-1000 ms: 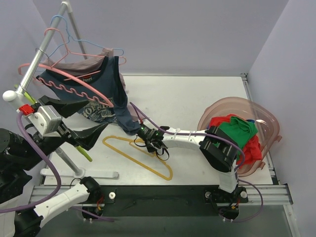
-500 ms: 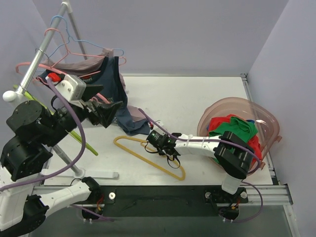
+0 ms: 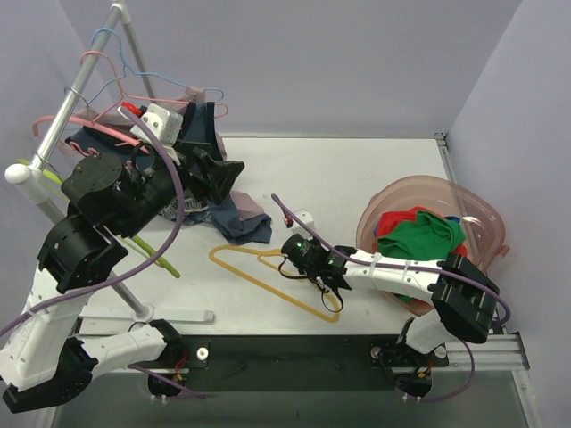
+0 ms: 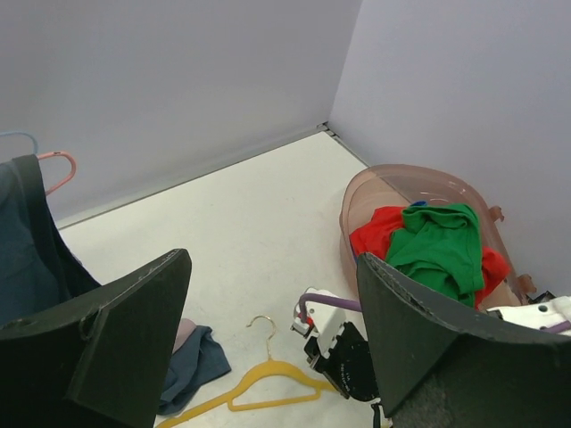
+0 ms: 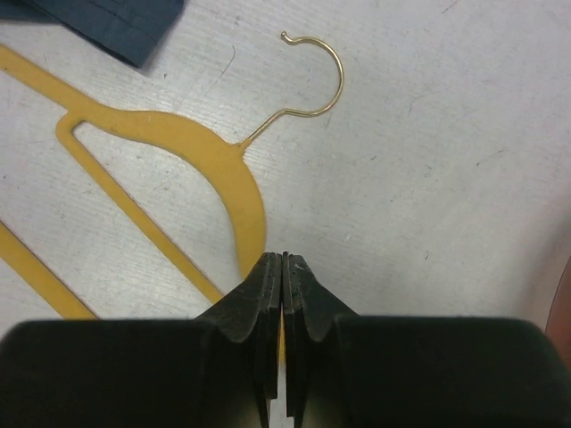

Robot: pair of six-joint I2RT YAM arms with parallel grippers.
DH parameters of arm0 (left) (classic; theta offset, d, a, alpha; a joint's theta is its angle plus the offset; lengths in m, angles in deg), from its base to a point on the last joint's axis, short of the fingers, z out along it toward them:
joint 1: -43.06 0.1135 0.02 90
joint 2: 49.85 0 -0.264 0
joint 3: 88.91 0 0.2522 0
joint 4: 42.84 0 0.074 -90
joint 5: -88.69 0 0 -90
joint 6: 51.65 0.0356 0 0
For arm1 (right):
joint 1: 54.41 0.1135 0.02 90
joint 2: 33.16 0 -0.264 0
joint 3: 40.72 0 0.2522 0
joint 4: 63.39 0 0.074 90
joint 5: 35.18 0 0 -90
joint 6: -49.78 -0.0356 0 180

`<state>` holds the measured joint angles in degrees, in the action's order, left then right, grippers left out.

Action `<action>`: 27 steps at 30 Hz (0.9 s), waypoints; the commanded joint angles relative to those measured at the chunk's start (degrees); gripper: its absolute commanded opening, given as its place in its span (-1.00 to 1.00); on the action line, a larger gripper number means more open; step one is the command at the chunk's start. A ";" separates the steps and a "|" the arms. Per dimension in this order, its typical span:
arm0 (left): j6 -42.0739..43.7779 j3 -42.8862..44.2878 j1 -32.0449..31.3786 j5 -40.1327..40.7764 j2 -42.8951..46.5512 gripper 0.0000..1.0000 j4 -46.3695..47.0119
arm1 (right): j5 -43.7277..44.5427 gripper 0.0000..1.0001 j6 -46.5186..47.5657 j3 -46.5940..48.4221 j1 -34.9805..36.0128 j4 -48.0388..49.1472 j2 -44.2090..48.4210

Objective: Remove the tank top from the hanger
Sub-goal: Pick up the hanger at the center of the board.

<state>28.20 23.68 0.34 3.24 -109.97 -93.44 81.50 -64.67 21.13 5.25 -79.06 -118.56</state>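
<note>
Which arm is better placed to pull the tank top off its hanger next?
Left, probably: the left pincer is open, raised beside the tank top at the rack; the right pincer is shut, low over the yellow hanger.

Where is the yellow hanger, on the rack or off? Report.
Off. The yellow hanger lies flat on the table, bare, with the tank top hem just beside its hook.
</note>
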 commanded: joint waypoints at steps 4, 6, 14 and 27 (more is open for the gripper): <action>-0.31 -3.71 -0.35 0.11 -1.15 0.69 2.91 | -7.57 -0.68 -9.11 -1.07 -3.14 -8.63 7.61; -0.57 -6.70 -0.43 -2.52 -0.27 0.67 3.61 | -9.62 -0.60 -10.96 -2.04 -3.23 -11.52 11.99; -2.85 -18.83 -2.36 -2.36 2.20 0.56 5.28 | -8.50 -0.49 -15.28 -0.74 -3.15 -25.85 31.77; -3.90 -21.92 -14.76 12.04 -15.01 0.42 6.96 | -4.79 -0.47 -15.63 4.90 -0.60 -33.33 48.05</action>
<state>26.47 2.89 -13.08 8.03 -119.91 -89.31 74.18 -79.18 24.70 3.91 -108.37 -72.55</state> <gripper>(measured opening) 0.723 0.263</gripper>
